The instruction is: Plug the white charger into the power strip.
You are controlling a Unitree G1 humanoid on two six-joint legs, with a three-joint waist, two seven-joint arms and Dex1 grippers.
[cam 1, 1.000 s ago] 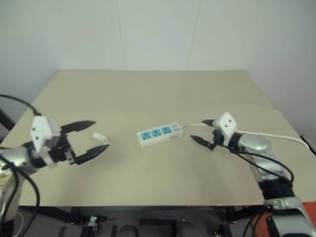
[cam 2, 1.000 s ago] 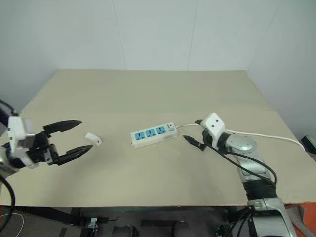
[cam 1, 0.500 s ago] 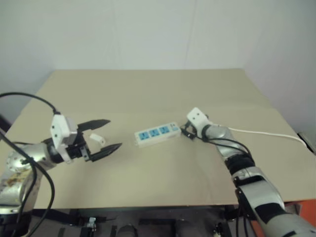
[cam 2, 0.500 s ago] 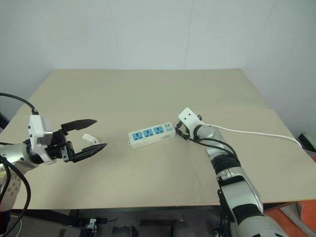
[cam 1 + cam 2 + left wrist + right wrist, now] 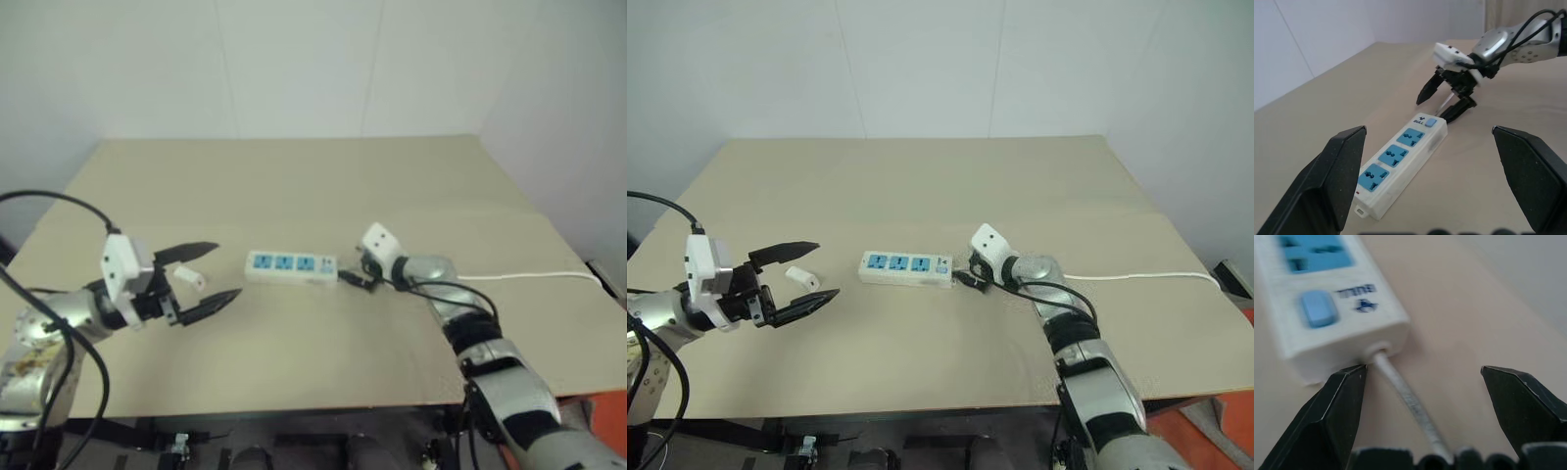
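The power strip (image 5: 906, 268) lies flat mid-table, its three blue sockets facing up and its switch end toward my right gripper (image 5: 965, 278). That gripper is open and straddles the thin white cord (image 5: 1405, 399) right at the strip's end (image 5: 1327, 308); one fingertip (image 5: 1354, 382) is at the end face. The small white charger (image 5: 803, 278) lies on the table left of the strip. From the head it shows between the spread fingers of my open left gripper (image 5: 828, 269), which grips nothing. The left wrist view looks along the strip (image 5: 1400, 171) to the right gripper (image 5: 1447, 100).
The cord (image 5: 1136, 277) runs right across the tan table (image 5: 921, 186) to its right edge. A white wall stands behind the table. The table's front edge (image 5: 872, 406) lies close below both arms.
My right gripper has moved left and down to the strip's switch end. The strip has slid left and swung round. The left gripper has moved a little to the right; the charger has hardly moved.
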